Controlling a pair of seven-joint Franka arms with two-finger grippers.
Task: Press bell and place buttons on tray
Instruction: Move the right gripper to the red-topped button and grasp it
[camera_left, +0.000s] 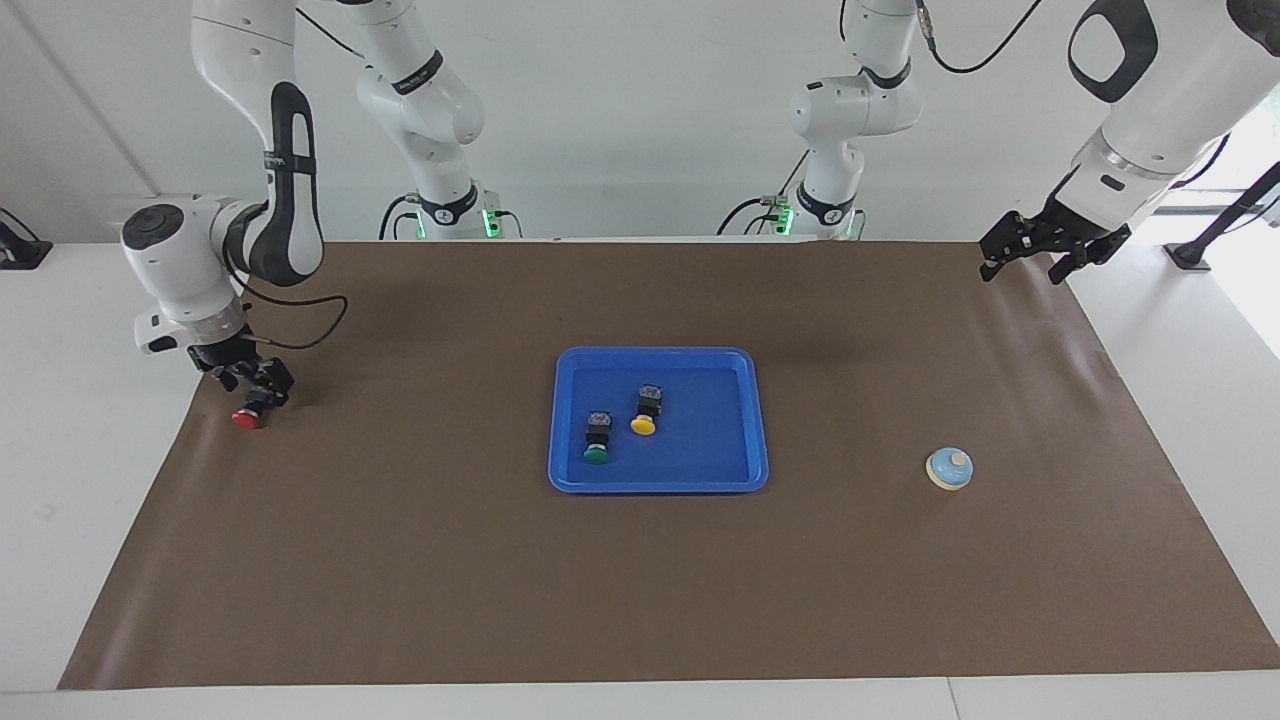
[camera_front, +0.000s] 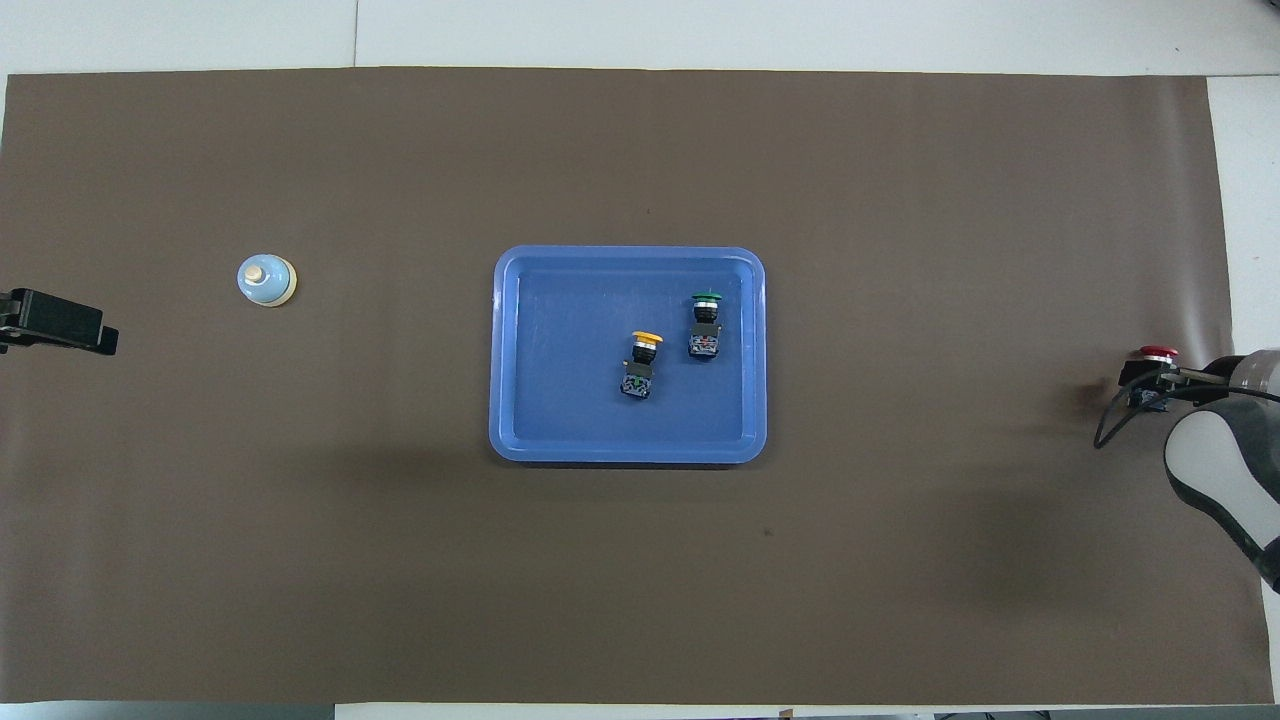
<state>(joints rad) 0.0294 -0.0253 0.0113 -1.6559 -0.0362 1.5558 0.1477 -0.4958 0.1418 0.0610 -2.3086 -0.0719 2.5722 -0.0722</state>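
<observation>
Right tool on the red button at the mat's edge; two buttons lie in the tray.

The right tool (camera_left: 252, 388) is down at the right arm's end of the table (camera_left: 60, 500), its fingers open at the black body of the red button (camera_left: 247, 418), whose cap points away from the robots. The yellow button (camera_left: 645, 412) and the green button (camera_left: 597, 440) lie side by side inside the blue tray (camera_left: 758, 420) at mid-table. The bell (camera_left: 949, 468) stands on the brown mat (camera_left: 640, 600) toward the left arm's end. The left arm waits, its left tool (camera_left: 1040, 250) over the mat's edge with fingers spread apart.
</observation>
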